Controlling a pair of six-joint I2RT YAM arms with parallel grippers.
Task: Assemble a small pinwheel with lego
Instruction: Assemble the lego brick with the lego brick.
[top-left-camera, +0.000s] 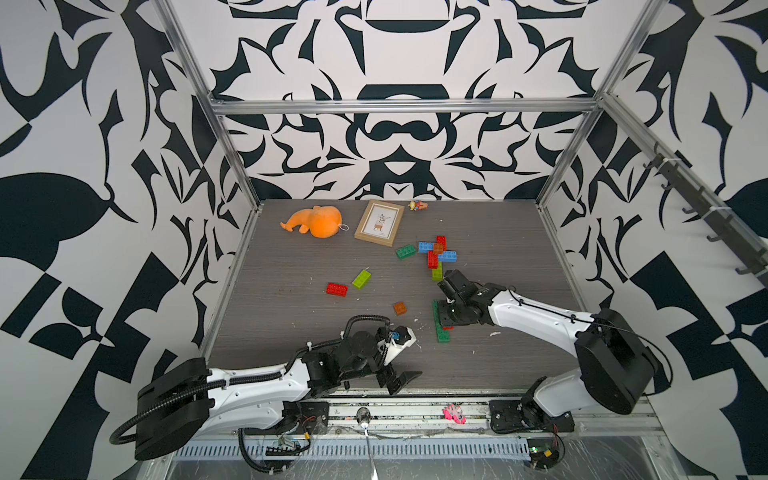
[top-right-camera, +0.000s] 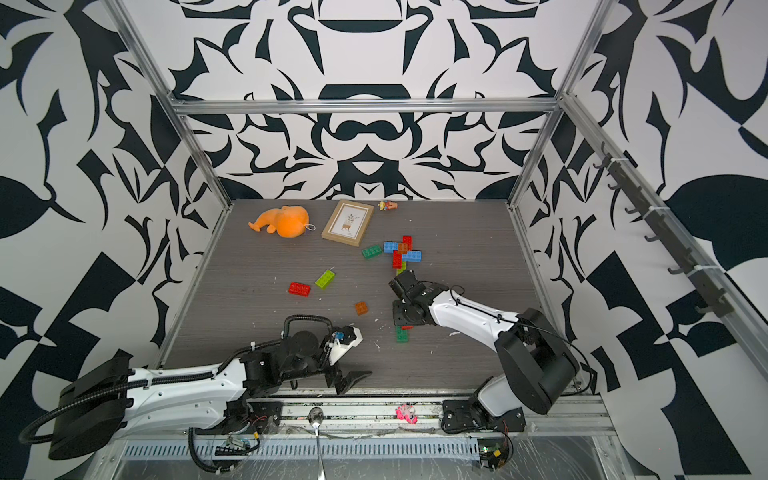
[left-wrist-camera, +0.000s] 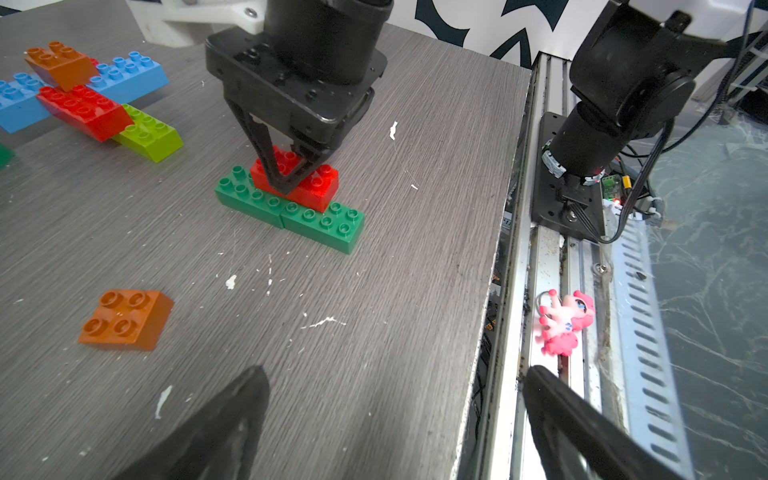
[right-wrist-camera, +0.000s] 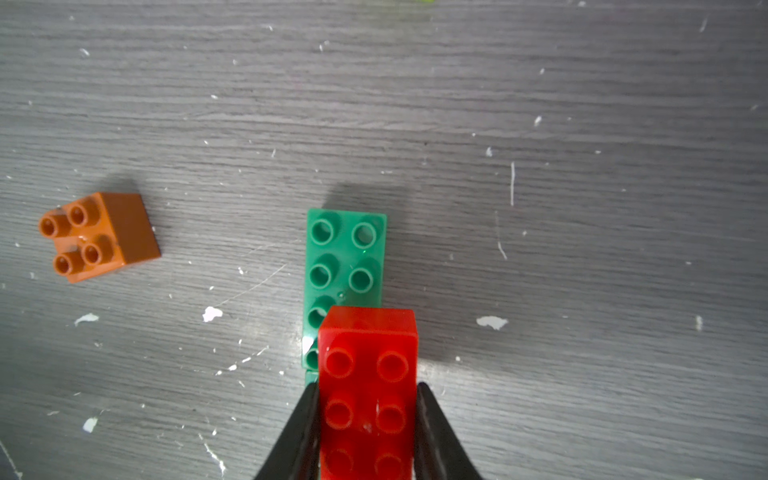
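Observation:
My right gripper (right-wrist-camera: 368, 415) is shut on a red lego brick (right-wrist-camera: 368, 399), its fingers pressing the brick's two long sides. That brick sits on two dark green bricks (left-wrist-camera: 324, 224) laid end to end near the table's front right (top-left-camera: 442, 332). An orange-brown square brick (top-left-camera: 400, 308) lies loose to their left. My left gripper (left-wrist-camera: 397, 370) hangs open and empty over the table's front edge. Farther back is a joined cluster (top-left-camera: 438, 253) of blue, red, orange-brown and lime bricks. Loose red (top-left-camera: 336, 289), lime (top-left-camera: 362, 279) and dark green (top-left-camera: 405, 251) bricks lie mid-table.
An orange plush toy (top-left-camera: 318, 222), a wooden picture frame (top-left-camera: 379, 222) and a small figurine (top-left-camera: 417, 205) lie along the back. A pink toy (top-left-camera: 454, 414) rests on the metal rail in front of the table edge. White flecks dot the grey tabletop (top-left-camera: 291, 332).

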